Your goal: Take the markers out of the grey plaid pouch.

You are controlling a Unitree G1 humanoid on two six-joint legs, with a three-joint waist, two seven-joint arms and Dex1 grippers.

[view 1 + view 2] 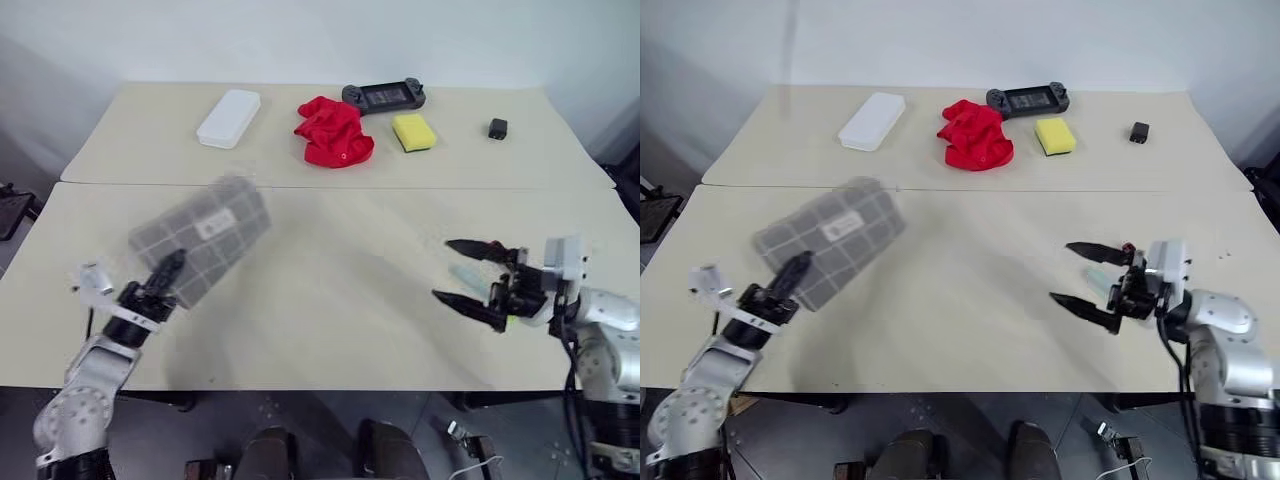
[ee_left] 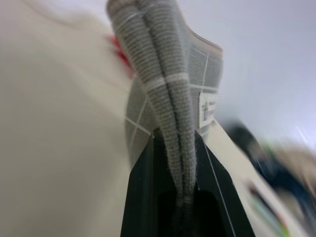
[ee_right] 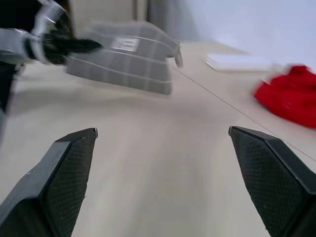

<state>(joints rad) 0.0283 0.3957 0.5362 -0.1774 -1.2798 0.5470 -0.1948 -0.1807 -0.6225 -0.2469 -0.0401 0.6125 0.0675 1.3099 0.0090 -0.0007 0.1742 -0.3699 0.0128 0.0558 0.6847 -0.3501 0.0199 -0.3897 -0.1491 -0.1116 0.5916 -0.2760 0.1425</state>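
I have the flat grey plaid fabric pouch (image 1: 200, 238) clamped at one edge in my left gripper (image 1: 168, 268), lifted off the beige table (image 1: 340, 300) on my left side. My right gripper (image 1: 470, 275) hangs spread wide and empty, well apart from it. I can't make out any markers. The pinch catches only the fabric's rim, so I judge a swing could slip it free, or spill the contents off the table.

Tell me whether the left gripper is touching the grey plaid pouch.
Touching. In the left wrist view the left gripper's two black fingers press on both sides of the grey plaid pouch's folded edge.
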